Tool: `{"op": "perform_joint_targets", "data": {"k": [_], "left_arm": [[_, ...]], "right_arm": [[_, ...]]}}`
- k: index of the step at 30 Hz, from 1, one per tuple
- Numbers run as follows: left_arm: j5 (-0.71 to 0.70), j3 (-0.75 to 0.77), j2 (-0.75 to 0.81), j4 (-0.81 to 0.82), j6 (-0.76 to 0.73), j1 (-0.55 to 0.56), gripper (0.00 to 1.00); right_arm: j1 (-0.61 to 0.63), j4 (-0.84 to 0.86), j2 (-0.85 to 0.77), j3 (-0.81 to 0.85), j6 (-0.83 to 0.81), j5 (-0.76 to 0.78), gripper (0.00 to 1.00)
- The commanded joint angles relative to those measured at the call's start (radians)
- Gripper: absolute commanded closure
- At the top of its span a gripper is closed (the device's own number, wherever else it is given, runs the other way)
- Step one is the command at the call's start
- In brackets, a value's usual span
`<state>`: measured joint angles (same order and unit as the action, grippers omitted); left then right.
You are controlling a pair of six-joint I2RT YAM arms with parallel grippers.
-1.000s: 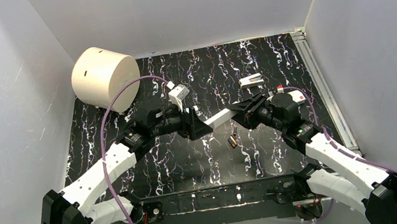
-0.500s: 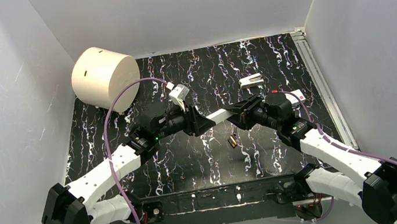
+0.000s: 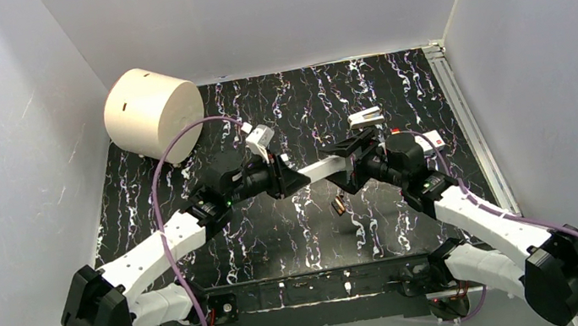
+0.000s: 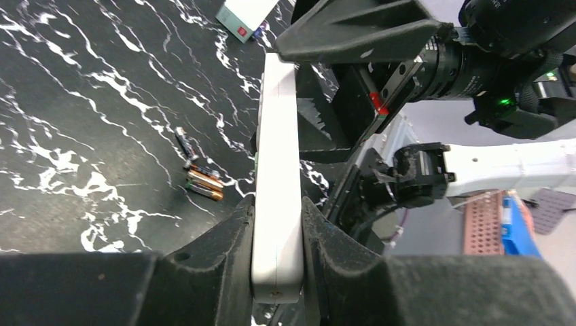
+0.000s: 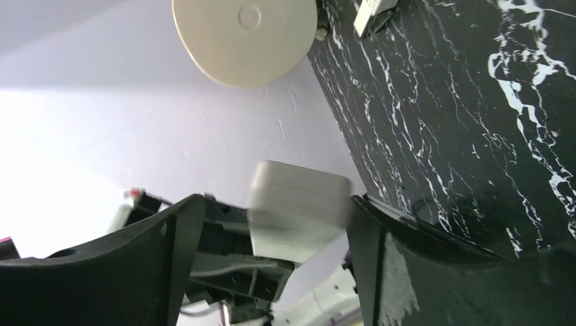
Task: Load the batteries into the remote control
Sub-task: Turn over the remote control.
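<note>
1. The tabletop (image 3: 296,234) was black and shiny, with thin white lines like marble.
2. The remote (image 4: 277,136) was a long, thin white bar. It looked like smooth plastic and had rounded corners.
3. It was up in the air above the tabletop, between the two arms.
4. Seen from above, its long side ran from left to right. The right end sat a bit farther from the arm bases than the left end.
5. I could not tell which way its button side faced.
6. The left tool (image 4: 277,210) had dull black fingers. They pressed on both sides of the remote's left end and held it.
7. The right tool (image 5: 276,204) was wide. The remote's other end sat between its black fingers, with a gap showing on one side.
8. The batteries (image 4: 204,185) were tiny round sticks, two copper-orange with dark ends and at least one dark.
9. They lay flat on the tabletop, the orange ones side by side and touching. They were below the remote and a little nearer the arm bases.
10. A big cream tub (image 3: 152,114), smooth and round like a drum, sat in the far left corner.
11. A flat white strip (image 3: 366,118) lay on the tabletop just past the right tool.
12. A small pale box (image 4: 248,12) with a red mark lay near the right arm.
</note>
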<state>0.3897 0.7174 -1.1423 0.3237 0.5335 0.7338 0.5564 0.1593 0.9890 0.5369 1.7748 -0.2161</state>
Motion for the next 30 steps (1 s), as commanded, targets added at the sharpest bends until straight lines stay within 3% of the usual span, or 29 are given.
{"op": "perform_joint_targets", "data": {"k": [1, 3, 7, 12, 15, 19, 24, 30], "left_arm": [[0.129, 0.079, -0.021, -0.06, 0.076, -0.077, 1.0], [0.239, 0.1, -0.03, -0.072, 0.131, -0.145, 1.0], [0.467, 0.182, -0.05, -0.18, 0.16, -0.245, 1.0], [0.633, 0.366, -0.108, -0.539, 0.047, -0.265, 1.0], [0.694, 0.42, -0.121, -0.644, -0.009, -0.267, 1.0], [0.737, 0.432, -0.107, -0.636, -0.009, -0.269, 1.0], [0.766, 0.421, -0.102, -0.54, 0.065, -0.284, 1.0], [0.782, 0.4, -0.106, -0.475, 0.125, -0.295, 1.0]], "right_arm": [[0.002, 0.105, -0.035, 0.004, -0.154, -0.058, 0.07], [-0.01, 0.157, -0.068, -0.026, -0.235, -0.056, 0.02], [-0.014, 0.242, -0.102, -0.019, -0.488, -0.117, 0.01], [-0.013, 0.001, -0.063, 0.14, -0.865, -0.272, 0.01], [-0.014, -0.081, -0.061, 0.202, -1.001, -0.305, 0.01], [-0.014, -0.035, -0.046, 0.23, -0.993, -0.411, 0.04], [-0.013, 0.221, -0.043, 0.148, -0.813, -0.547, 0.21], [-0.014, 0.203, -0.057, 0.107, -0.781, -0.46, 0.24]]}}
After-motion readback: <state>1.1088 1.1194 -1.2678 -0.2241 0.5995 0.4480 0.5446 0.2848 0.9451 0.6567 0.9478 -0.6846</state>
